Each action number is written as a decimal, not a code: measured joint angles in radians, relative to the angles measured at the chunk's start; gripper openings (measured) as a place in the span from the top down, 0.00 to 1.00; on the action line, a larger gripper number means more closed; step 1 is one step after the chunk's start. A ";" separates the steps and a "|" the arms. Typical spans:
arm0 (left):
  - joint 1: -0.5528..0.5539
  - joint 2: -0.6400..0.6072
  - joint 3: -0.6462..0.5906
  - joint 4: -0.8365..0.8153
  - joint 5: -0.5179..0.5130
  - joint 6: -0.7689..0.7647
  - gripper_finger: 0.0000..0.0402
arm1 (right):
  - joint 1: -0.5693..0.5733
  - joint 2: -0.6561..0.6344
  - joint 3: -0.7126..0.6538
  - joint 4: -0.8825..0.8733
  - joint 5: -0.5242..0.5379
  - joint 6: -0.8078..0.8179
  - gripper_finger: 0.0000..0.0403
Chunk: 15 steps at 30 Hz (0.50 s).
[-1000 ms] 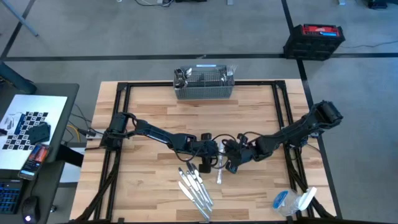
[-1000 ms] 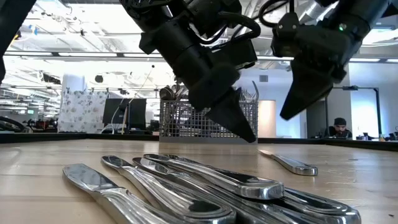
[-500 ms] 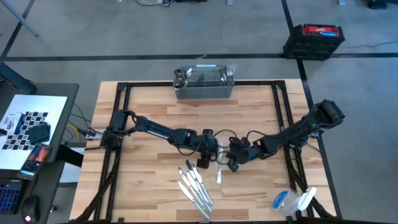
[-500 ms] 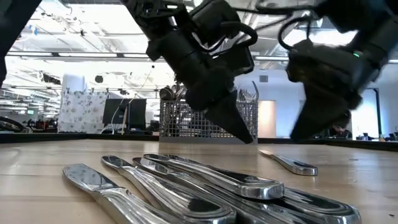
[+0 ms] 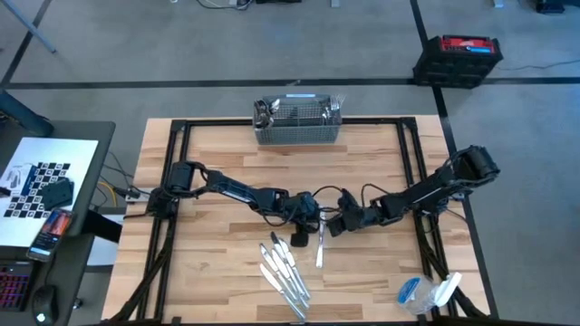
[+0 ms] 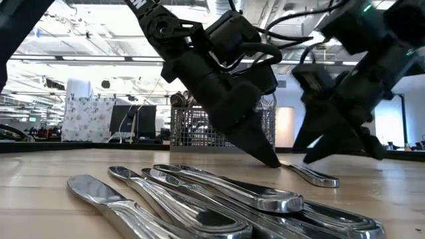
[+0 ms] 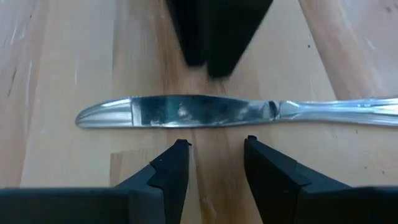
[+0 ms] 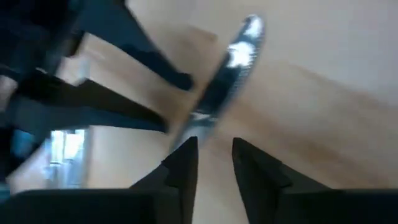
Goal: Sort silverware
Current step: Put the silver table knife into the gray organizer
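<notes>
Your left gripper [image 7: 214,163] and right gripper [image 8: 214,163] both stand spread, holding nothing, on either side of a lone knife [image 5: 319,244] lying mid-table; the other knives [image 5: 285,272] apparently fan toward the near edge.

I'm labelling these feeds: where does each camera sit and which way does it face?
High: overhead, straight down; both arms, basket.
Low: tabletop height, level; knife pile, both arms.
Left wrist: past left gripper, at lone knife.
Right wrist: past right gripper, same knife.
Shared: all show that lone knife.
</notes>
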 joint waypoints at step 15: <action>0.012 0.087 0.027 0.046 0.065 -0.084 0.66 | -0.041 0.061 0.006 0.005 -0.058 0.103 0.61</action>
